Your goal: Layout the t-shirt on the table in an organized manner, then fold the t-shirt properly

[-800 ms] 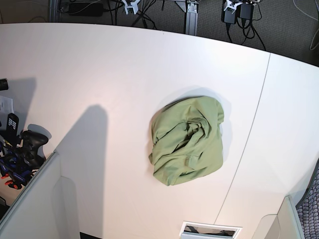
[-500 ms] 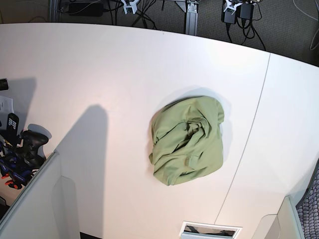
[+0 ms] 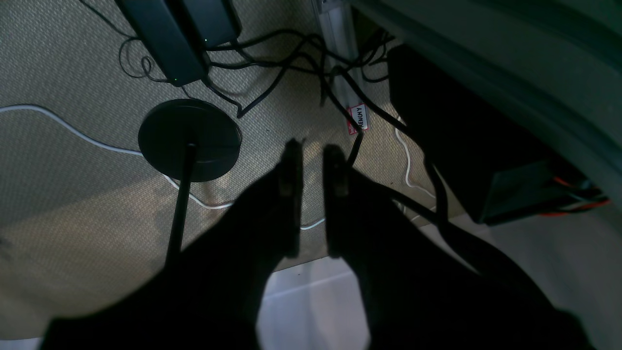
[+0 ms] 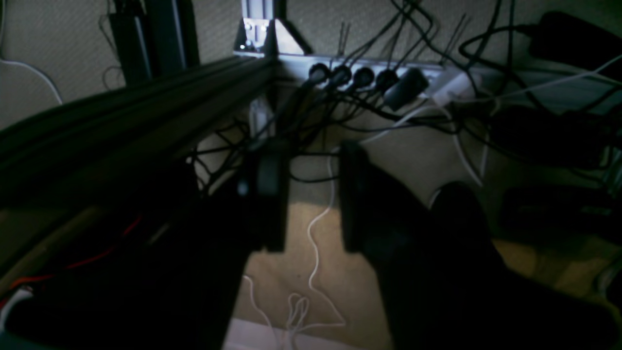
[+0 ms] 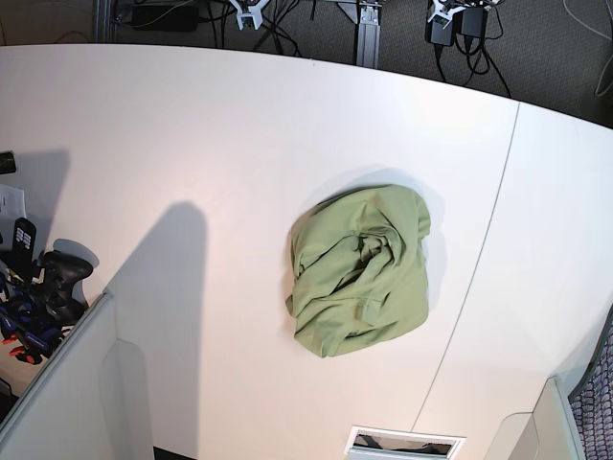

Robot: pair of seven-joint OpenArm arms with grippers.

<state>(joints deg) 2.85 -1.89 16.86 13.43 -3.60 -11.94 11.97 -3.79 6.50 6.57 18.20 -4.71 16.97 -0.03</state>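
The olive-green t-shirt (image 5: 359,271) lies as a small wrinkled heap right of the middle of the white table (image 5: 192,144). Both grippers appear at the top of the base view, just past the table's far edge. In the left wrist view my left gripper (image 3: 313,146) hangs over carpeted floor and cables; its dark fingers (image 3: 291,194) stand a narrow gap apart with nothing between them. My right gripper (image 4: 309,146) shows in the right wrist view, also above the floor, with a wider gap and nothing held. The t-shirt is out of sight in both wrist views.
A thin dark seam (image 5: 479,259) crosses the table right of the heap. Grey-white panels (image 5: 67,393) sit at the near corners, and tools (image 5: 38,297) at the left edge. Below are a power strip (image 4: 369,78), tangled cables and a round black base (image 3: 189,138).
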